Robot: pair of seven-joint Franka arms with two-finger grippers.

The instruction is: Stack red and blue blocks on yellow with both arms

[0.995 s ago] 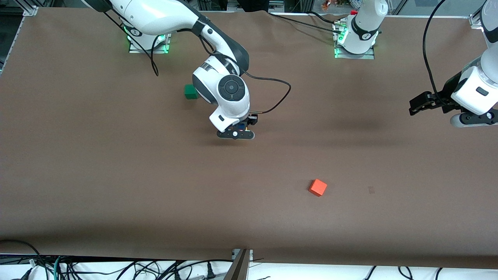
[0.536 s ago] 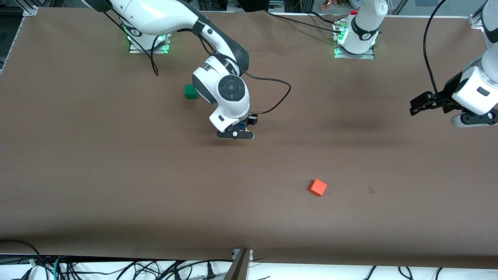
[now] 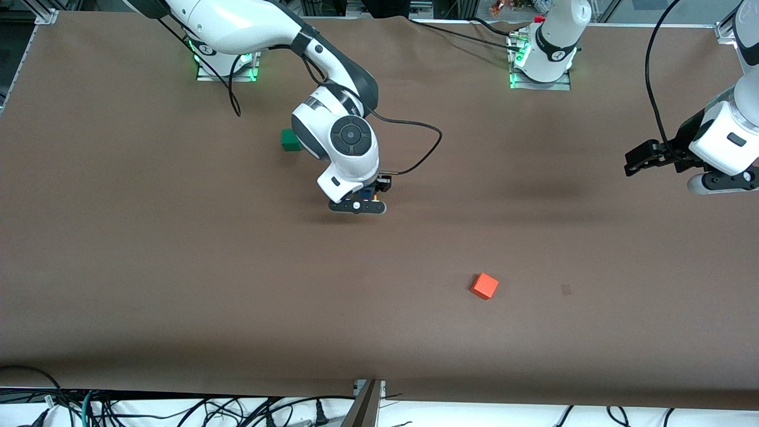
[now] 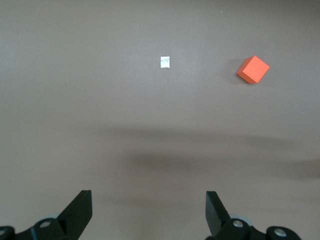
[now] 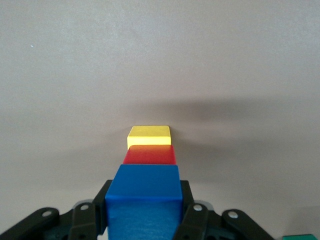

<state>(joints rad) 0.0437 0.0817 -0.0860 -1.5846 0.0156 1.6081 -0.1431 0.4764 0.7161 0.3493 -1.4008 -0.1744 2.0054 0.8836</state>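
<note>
In the right wrist view my right gripper is shut on the blue cube and holds it right over the deep red cube, which sits on the yellow cube. I cannot tell whether blue touches red. In the front view the right gripper is at mid-table with a sliver of the blue cube showing; red and yellow are hidden under the hand. My left gripper is open and empty, waiting over the left arm's end of the table; it also shows in the left wrist view.
An orange-red cube lies nearer the front camera than the stack; the left wrist view shows it too. A green cube sits beside the right arm's wrist. A small pale mark is on the brown table cover.
The right hand with the blue cube has barely moved. The left arm has barely moved.
</note>
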